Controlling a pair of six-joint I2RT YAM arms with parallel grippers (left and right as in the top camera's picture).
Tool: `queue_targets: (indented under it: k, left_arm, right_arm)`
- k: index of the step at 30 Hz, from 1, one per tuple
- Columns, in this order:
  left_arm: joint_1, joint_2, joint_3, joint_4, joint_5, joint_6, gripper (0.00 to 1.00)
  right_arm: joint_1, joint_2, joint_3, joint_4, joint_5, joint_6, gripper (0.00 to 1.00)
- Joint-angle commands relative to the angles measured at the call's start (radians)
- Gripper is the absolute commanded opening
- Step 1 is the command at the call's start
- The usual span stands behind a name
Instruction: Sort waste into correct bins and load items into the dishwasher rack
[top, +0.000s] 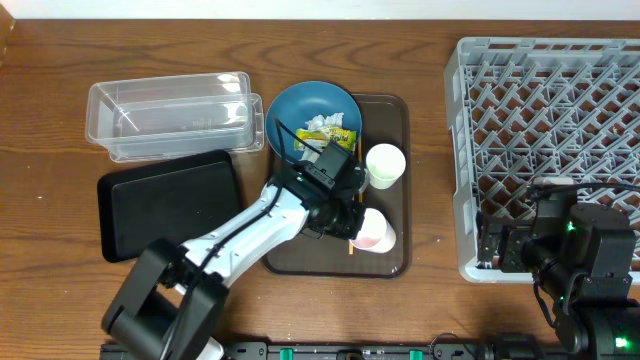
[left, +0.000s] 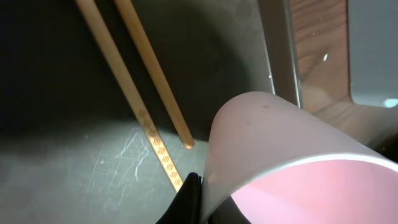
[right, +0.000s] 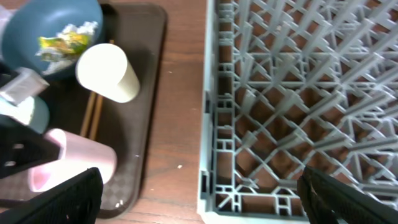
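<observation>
The grey rack (top: 456, 170) fills the right side, with bare wood between its left wall and the brown tray (top: 395, 120). The right gripper (right: 202, 196) hangs over the rack's near-left corner, fingers spread wide and empty. On the tray the dark-blue bowl (top: 300, 105) crowds the far edge, and the left gripper (top: 343, 212) pinches the wall of a tipped cup (top: 377, 233) near the right rim, just beside the chopsticks (left: 157, 78).

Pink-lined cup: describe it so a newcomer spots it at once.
Start at the brown tray mid-table. Near its robot-side right corner, beside the chopsticks, the cup lies on its side. Its inside is pink, while the other cup nearby is pale green inside.
</observation>
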Motion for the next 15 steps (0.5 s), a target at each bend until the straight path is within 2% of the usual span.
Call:
queue_targets:
  k: [1,4,7,11,15]
  left_arm:
    - [0.038,-0.102,0.019,-0.027,0.006,-0.027,0.06]
    - [0.088,-0.192,0.019,-0.06,0.006,-0.066,0.06]
    - [0.167,-0.28,0.019,-0.066,0.081,-0.114,0.06]
    - [0.285,-0.327,0.019,-0.024,0.36,-0.116,0.06]
    - [0.363,-0.317,0.019,0.034,0.669,-0.115,0.06]
  right_arm:
    - [0.003,0.002,0.019,-0.008,0.143,0.05,0.99]
    - [0.003,0.009,0.019,-0.011,0.182,0.085,0.92]
    - [0.003,0.035,0.018,-0.006,0.077,0.063,0.91]
    - [0.003,0.097,0.018,0.025,-0.229,-0.083,0.94]
    - [0.003,0.179,0.018,0.068,-0.642,-0.275,0.97]
